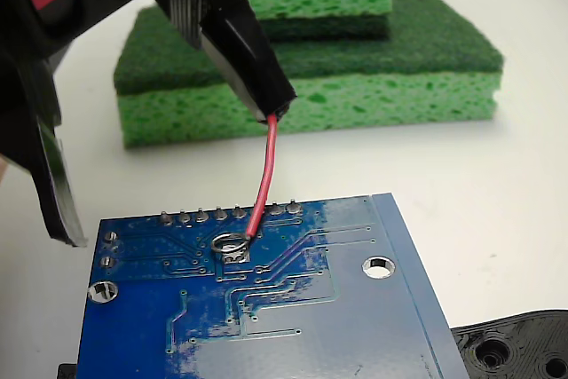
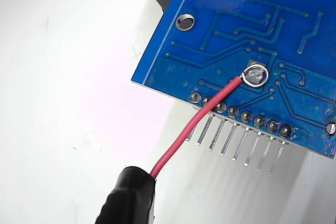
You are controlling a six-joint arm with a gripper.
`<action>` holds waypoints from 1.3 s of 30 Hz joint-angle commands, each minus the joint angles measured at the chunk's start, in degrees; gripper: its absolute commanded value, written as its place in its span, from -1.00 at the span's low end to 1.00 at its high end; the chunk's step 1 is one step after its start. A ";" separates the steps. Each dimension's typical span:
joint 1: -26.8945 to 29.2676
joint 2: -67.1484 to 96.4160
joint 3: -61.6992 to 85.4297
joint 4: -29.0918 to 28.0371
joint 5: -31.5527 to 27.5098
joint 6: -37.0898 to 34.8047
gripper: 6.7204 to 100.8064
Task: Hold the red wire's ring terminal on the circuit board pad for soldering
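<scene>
The ring terminal (image 1: 230, 243) lies flat on the pad (image 1: 234, 252) of the circuit board (image 1: 266, 308), near the row of solder pins (image 1: 202, 216) along the board's far edge in the fixed view. In the wrist view the ring (image 2: 255, 74) encircles the silvery patch, and part of the pad shows through its opening. The red wire (image 1: 264, 179) rises from the ring, crosses above the pin row and enters a black-wrapped tip (image 1: 253, 64) of the gripper (image 1: 266, 104). The tip is fixed to the wire's upper end, and the gripper's fingers stand wide apart. The board rests on a white table (image 1: 497, 201). Two stacked green sponges (image 1: 355, 59) sit behind the board, well apart from it. A black plastic part (image 1: 519, 348) with round holes lies just beside the board's near right corner.
</scene>
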 commanded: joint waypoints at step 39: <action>-14.59 51.24 42.54 -27.33 30.76 31.90 0.99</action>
